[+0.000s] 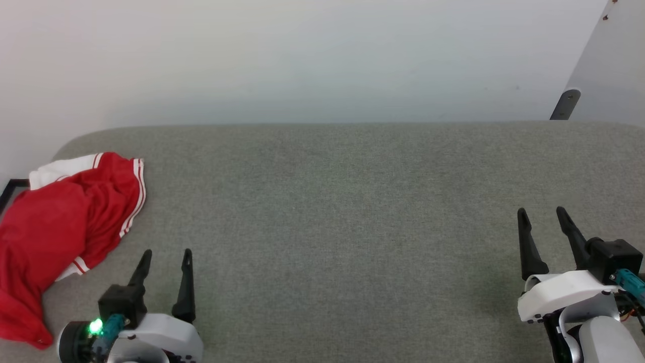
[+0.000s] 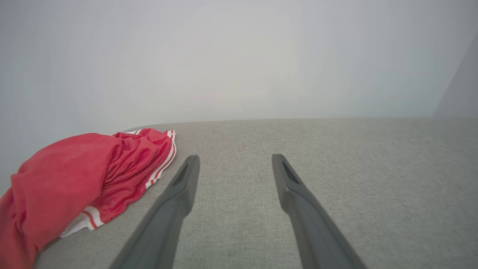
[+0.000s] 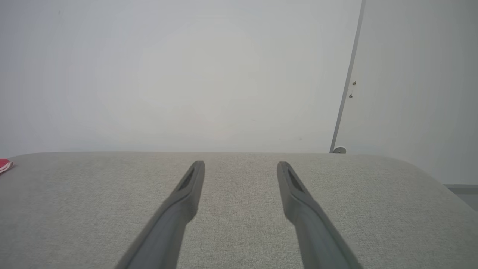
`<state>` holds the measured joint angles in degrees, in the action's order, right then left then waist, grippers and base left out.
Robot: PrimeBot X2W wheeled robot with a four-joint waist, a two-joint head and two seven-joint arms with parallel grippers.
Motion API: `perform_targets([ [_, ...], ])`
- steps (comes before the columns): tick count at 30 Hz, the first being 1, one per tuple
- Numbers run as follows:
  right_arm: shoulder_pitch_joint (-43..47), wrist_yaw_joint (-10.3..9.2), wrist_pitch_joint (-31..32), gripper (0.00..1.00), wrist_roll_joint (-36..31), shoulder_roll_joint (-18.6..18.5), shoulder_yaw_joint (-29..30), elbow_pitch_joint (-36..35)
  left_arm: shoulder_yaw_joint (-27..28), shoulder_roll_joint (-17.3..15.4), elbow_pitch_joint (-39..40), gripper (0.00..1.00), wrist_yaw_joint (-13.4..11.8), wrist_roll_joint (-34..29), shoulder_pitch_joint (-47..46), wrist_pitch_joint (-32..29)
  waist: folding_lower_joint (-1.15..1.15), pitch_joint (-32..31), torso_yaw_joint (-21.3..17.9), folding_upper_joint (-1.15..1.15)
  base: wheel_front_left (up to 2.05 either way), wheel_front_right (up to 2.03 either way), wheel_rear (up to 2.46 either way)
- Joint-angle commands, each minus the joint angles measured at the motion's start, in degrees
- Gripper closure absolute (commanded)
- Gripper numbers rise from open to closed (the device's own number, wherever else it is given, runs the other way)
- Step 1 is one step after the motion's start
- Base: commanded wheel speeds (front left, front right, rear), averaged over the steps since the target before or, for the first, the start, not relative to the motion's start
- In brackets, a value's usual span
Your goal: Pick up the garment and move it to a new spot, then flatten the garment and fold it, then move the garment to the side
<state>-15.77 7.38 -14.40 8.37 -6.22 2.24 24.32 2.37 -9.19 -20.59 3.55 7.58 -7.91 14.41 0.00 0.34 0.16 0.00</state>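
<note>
Clearly the garment (image 1: 60, 212) has yet to be picked up: it lies in a crumpled red heap at the far left of the bench (image 1: 327, 227), and part of it seems to spill over that left edge. Its striped trim (image 1: 135, 196) curls along the side facing the middle, and a white sleeve (image 1: 60, 169) shows at the back. No lettering shows.

The left tool (image 1: 167, 252) sits just beside the heap, not touching it. Its 2 fingers are spread wide with nothing between them, and they point past the cloth toward the wall. The right tool (image 1: 541, 210) is well apart at the other end of the bench, equally wide open and holding nothing.

The step in hand looks like the first pickup, and the left tool is best placed for it. It should turn toward the heap and come down on a raised fold. The ridge near the trim looks thick enough to pinch, whereas the flat hem would likely slip out. Closing on 1 layer risks dragging the cloth, so a deep bite is safer. Most of the bench is bare, leaving plenty of room for the new spot.
</note>
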Motion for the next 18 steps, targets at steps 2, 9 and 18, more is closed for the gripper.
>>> perform_targets([
  [2, 0.3, 0.20, -0.7, 0.00, -1.6, 0.4, 0.5, -0.2, 0.4, 0.1, -0.4, 0.00, 0.4, -1.6, -0.5, 0.6, 0.00, 0.0, 0.0, 0.00, 0.00, 0.00, 0.00],
  [9, 0.3, 0.21, -0.9, 0.00, -1.2, 0.8, 0.9, -0.5, 0.9, 0.4, -0.7, 0.00, 0.9, -2.4, -1.1, 0.8, 0.00, 0.0, 0.3, 0.00, 0.00, 0.00, 0.00],
  [18, -0.7, 0.21, -0.9, 0.00, 0.1, 1.1, -0.6, -0.1, 1.6, 1.1, -1.4, 0.00, 1.1, -2.4, -1.6, 0.8, 0.00, 0.0, 4.7, 0.00, 0.00, 0.00, 0.00],
])
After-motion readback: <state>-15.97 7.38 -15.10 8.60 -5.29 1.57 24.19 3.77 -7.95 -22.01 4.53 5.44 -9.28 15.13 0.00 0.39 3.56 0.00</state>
